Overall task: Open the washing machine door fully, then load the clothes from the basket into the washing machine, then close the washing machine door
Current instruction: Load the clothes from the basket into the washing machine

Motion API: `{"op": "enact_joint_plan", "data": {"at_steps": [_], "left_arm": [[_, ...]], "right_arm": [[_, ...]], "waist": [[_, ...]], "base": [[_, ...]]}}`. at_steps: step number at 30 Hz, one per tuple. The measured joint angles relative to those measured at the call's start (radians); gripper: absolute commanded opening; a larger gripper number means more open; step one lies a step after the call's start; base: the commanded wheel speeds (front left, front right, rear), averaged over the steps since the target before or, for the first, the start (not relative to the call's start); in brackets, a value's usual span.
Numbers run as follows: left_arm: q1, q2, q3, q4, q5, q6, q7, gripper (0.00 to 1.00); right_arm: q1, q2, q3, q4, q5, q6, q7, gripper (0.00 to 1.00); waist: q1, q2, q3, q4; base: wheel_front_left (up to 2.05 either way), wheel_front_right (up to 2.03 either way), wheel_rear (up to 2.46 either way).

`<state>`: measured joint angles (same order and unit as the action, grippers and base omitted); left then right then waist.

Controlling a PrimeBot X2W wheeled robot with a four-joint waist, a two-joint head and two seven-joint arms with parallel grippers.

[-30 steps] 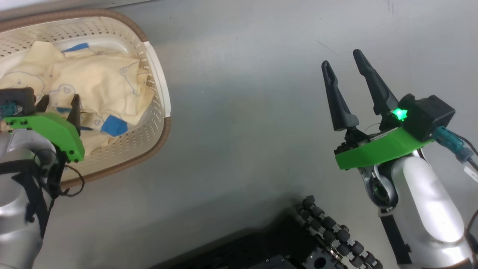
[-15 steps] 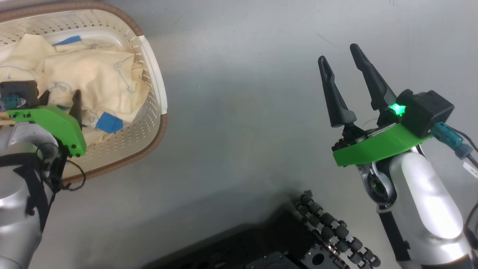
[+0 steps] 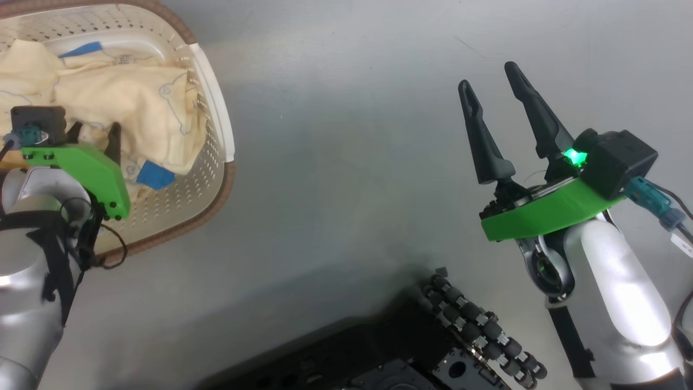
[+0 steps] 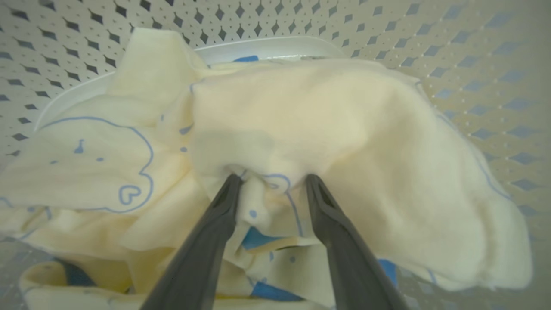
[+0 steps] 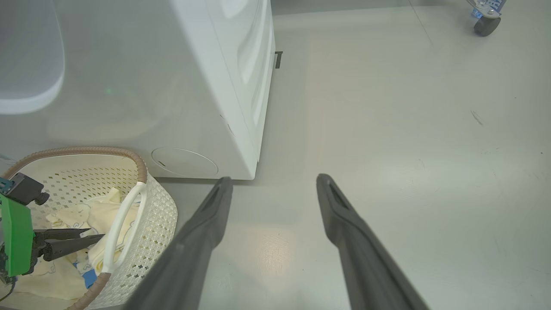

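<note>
Sticker [image 3: 128,56] lettering illegible, basket [image 3: 184,201] bottom

Smooth, glossy pale grey floor [image 3: 346,162]

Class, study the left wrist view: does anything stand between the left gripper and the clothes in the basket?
Nothing visible does. The left gripper sits inside the basket, its open jaws pressed into the pale-yellow clothes, a fold between them.

Grey floor [image 3: 346,162] carries the basket [image 3: 178,200]; the washing machine [image 5: 241,86] stands near it; a caster [image 5: 486,23] well apart.
</note>
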<state>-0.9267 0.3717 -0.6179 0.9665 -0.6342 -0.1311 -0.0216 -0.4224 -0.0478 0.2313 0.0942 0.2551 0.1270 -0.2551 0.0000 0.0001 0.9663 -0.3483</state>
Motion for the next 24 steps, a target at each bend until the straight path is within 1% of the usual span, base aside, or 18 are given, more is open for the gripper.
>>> {"op": "enact_joint_plan", "data": {"at_steps": [1, 3, 4, 6, 7, 14, 24], "left_arm": [[-0.004, -0.001, -0.004, 0.004, 0.0, 0.0, -0.005, 0.65], [-0.013, 0.0, -0.014, 0.014, 0.001, 0.0, -0.011, 0.46], [-0.018, 0.0, -0.018, 0.02, 0.001, 0.0, -0.015, 0.33], [-0.027, -0.001, -0.03, 0.029, 0.002, 0.0, -0.029, 0.02], [-0.031, -0.001, -0.034, 0.033, 0.004, 0.0, -0.038, 0.0], [-0.039, -0.014, -0.062, 0.058, -0.002, 0.0, -0.085, 0.0], [-0.026, -0.052, -0.076, 0.073, -0.022, 0.0, -0.19, 0.0]], "right_arm": [[0.0, 0.0, 0.0, -0.002, 0.0, 0.0, 0.0, 1.0], [0.0, 0.0, -0.001, -0.004, 0.0, 0.0, 0.0, 1.0], [-0.001, 0.0, -0.001, -0.004, 0.0, 0.0, 0.0, 1.0], [-0.001, 0.0, -0.002, -0.004, -0.001, 0.0, 0.0, 1.0], [-0.002, 0.0, -0.002, -0.004, -0.001, 0.0, 0.0, 1.0], [-0.016, 0.0, -0.009, -0.003, -0.002, 0.0, 0.0, 1.0], [-0.016, 0.0, -0.026, 0.003, -0.012, 0.0, 0.0, 1.0]], "waist": [[0.0, 0.0, 0.004, -0.001], [0.0, 0.0, 0.01, -0.001], [0.0, 0.0, 0.013, -0.001], [0.0, 0.0, 0.018, -0.001], [0.0, 0.0, 0.02, 0.0], [0.0001, 0.0, 0.016, 0.007], [0.0, 0.0, -0.047, 0.04]], "base": [[0.0, 0.0, 0.0], [0.0, 0.0, 0.0], [0.0, 0.0, 0.0], [0.0, 0.0, 0.0], [0.0, 0.0, 0.0], [0.0, 0.0, 0.0], [0.0, 0.0, 0.0]]}}
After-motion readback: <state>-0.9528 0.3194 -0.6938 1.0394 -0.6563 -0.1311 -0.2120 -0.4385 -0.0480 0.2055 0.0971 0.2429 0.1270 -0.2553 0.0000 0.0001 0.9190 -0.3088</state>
